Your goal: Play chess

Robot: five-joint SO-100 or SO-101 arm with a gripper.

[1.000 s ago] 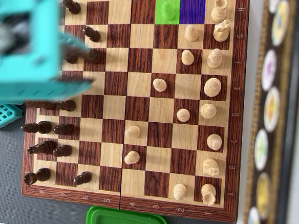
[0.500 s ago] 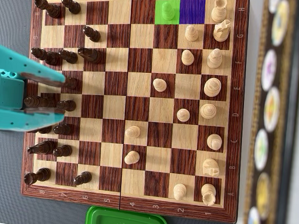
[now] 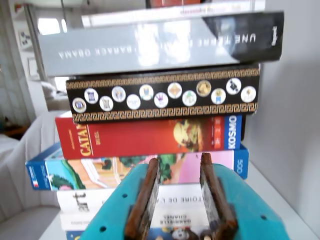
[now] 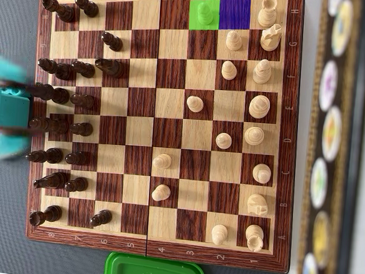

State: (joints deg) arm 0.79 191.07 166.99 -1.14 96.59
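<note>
Overhead view: gripper pulled back to the chessboard's left edge.
Jaws narrowly parted, empty; green-marked pawn standing beside the purple square; move done.

In the wrist view we see a stack of books and game boxes standing against a plain pale wall, with a bright window far back at the upper left and a white-draped piece of furniture below it. Daylight glares off the grey book near the top of the pile. From overhead, we look down on a grey table surface, with a green plastic lid at the bottom edge.
</note>
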